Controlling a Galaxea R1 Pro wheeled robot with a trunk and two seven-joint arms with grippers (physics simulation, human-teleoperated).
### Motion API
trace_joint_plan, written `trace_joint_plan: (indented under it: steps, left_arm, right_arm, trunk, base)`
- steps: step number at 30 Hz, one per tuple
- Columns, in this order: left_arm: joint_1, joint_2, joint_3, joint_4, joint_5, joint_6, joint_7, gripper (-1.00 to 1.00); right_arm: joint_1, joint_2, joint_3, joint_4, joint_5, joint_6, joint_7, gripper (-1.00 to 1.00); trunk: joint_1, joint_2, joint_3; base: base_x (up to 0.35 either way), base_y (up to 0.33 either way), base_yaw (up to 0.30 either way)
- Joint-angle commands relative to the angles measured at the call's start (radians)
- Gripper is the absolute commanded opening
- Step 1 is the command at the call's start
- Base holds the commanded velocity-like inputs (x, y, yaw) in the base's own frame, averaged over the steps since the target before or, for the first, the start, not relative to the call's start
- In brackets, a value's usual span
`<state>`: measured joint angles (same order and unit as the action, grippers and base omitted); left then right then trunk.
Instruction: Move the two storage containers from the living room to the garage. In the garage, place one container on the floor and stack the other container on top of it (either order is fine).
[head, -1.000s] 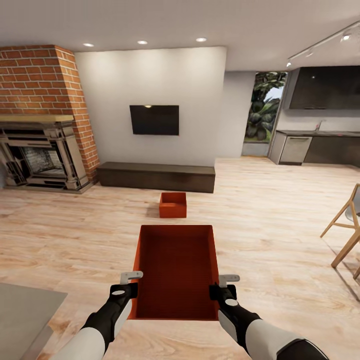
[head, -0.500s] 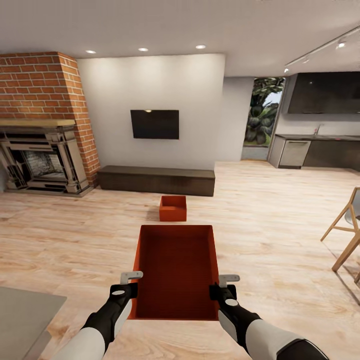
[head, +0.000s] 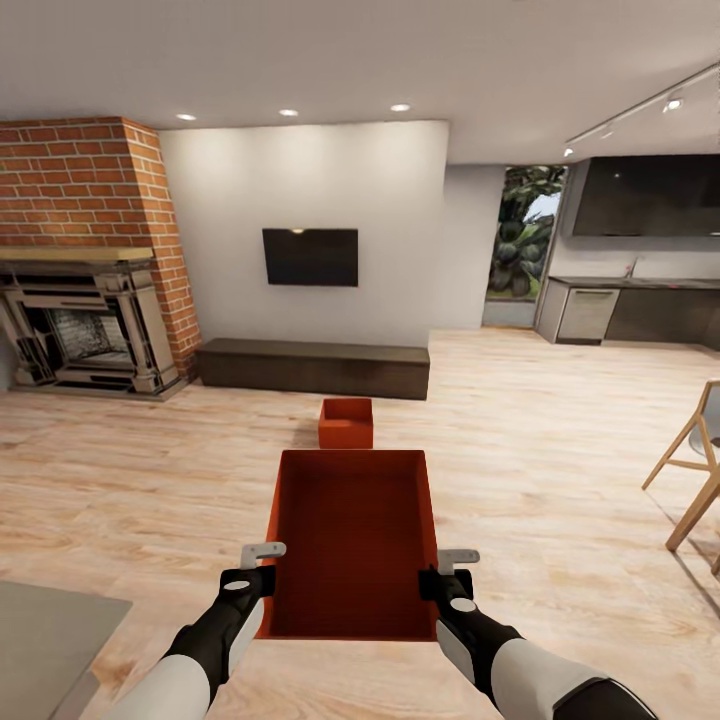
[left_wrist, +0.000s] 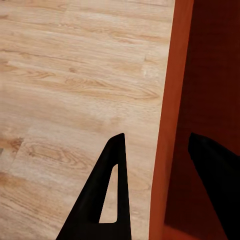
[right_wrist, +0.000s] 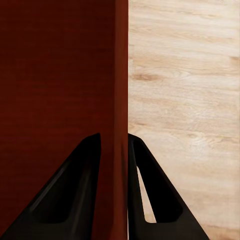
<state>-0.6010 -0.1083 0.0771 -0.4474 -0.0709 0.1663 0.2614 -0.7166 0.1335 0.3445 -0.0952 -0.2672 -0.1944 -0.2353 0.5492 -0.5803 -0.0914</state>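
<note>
Near storage container (head: 350, 540) is carried level above the light wood plank floor (head: 560, 470) of the living room, between both arms: the right claw (right_wrist: 114, 145) is clamped on its right wall, one finger inside and one outside, while the left claw (left_wrist: 156, 150) straddles the left wall with fingers spread, gaps visible either side, not pinching. Second storage container (head: 346, 423) sits on the planks further ahead, just before the long dark bench (head: 312, 366), below the wall TV (head: 310, 257); brick fireplace (head: 85, 260) lies to the left.
</note>
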Motion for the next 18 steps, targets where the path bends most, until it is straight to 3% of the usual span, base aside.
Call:
trace_joint_plan:
  steps: [1, 18]
  left_arm:
    - [0.0, -0.001, 0.009, -0.002, -0.014, 0.007, 0.001, -1.0]
    - [0.0, 0.001, 0.009, -0.004, -0.014, 0.007, 0.001, -1.0]
  right_arm:
    - [-0.001, 0.0, -0.01, 0.0, -0.007, -0.005, -0.002, -1.0]
    - [-0.001, -0.002, -0.011, 0.0, -0.007, -0.004, 0.001, -1.0]
  trunk:
    - [0.0, -0.002, 0.0]
    - [0.0, -0.002, 0.022]
  base:
    - [0.0, 0.0, 0.0]
    - [0.0, 0.0, 0.0]
